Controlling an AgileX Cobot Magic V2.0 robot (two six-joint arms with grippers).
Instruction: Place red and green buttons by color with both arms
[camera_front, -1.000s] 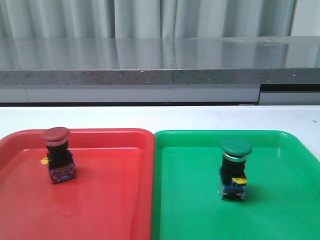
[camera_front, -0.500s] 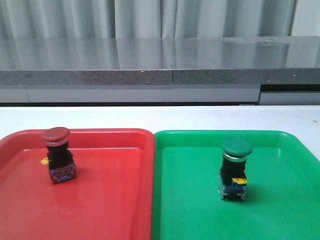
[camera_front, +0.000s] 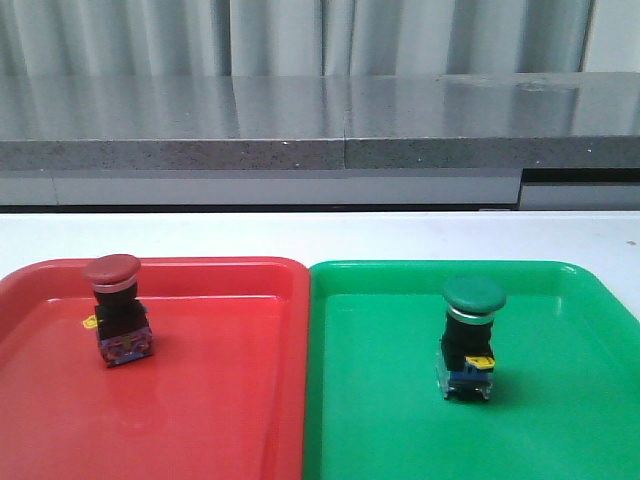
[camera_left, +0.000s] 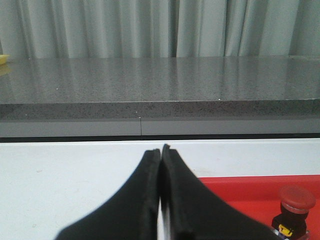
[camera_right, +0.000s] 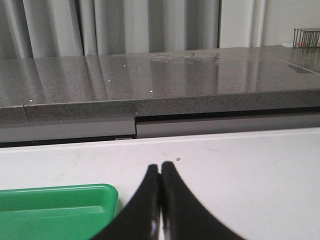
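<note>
Where the white table (camera_front: 320, 235) meets a grey stone ledge (camera_front: 320, 125) with pale curtains (camera_front: 300, 35) behind, 2 trays lie side by side, edges touching: a red tray (camera_front: 200, 400) on the left and a green tray (camera_front: 560, 400) on the right. The red button (camera_front: 113, 310) stands upright in the far left part of the red tray; the green button (camera_front: 471, 340) stands upright near the middle of the green tray. Nothing stands near either button, and neither arm shows in the front view. In the wrist views, the left gripper (camera_left: 161, 152) has its fingers pressed together, empty, over the table beside the red tray, well apart from the red button. The right gripper (camera_right: 160, 170) is likewise closed on nothing, beside the green tray's corner. Compared with 1 second ago, both buttons and both trays sit exactly where they were.
</note>
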